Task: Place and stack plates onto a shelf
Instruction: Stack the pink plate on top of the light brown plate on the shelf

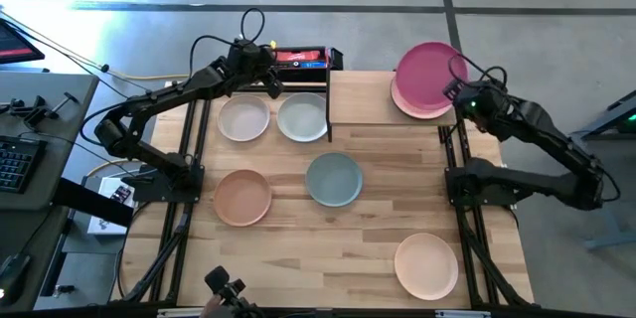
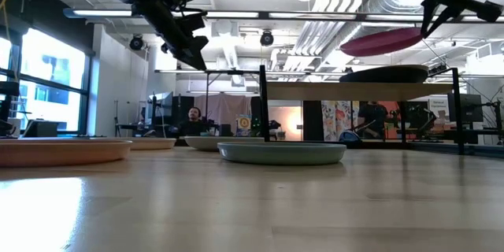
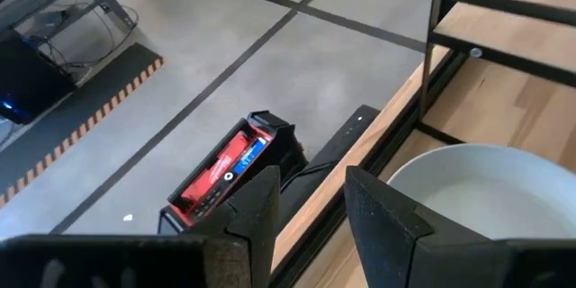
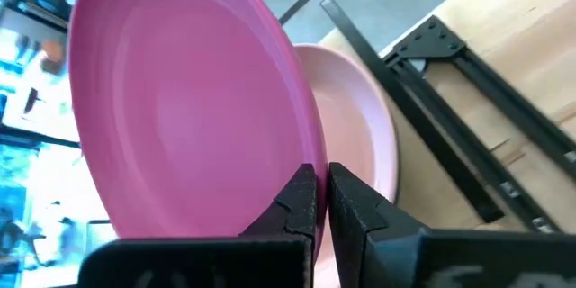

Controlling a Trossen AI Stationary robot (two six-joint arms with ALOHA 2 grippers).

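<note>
- Right now my right gripper (image 4: 321, 200) is clamped on the rim of the magenta plate (image 1: 430, 72), tilted above the pink plate (image 1: 415, 105) on the shelf (image 1: 373, 97), around two o'clock on the table (image 1: 338, 248).
- My left gripper (image 3: 306, 202) hangs with fingers apart near eleven o'clock, beside a red-and-black box (image 3: 229, 169) off the table edge.
- White plates (image 1: 244, 118) sit just beside the shelf's black frame; the sage plate (image 1: 333, 179) sits central.

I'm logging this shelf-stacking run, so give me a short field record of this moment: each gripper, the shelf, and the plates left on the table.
right gripper: shut on magenta plate, held tilted above the shelf
shelf: one pink plate on its right end
left gripper: jaws open, empty, at the table's far edge
table: five plates
</note>
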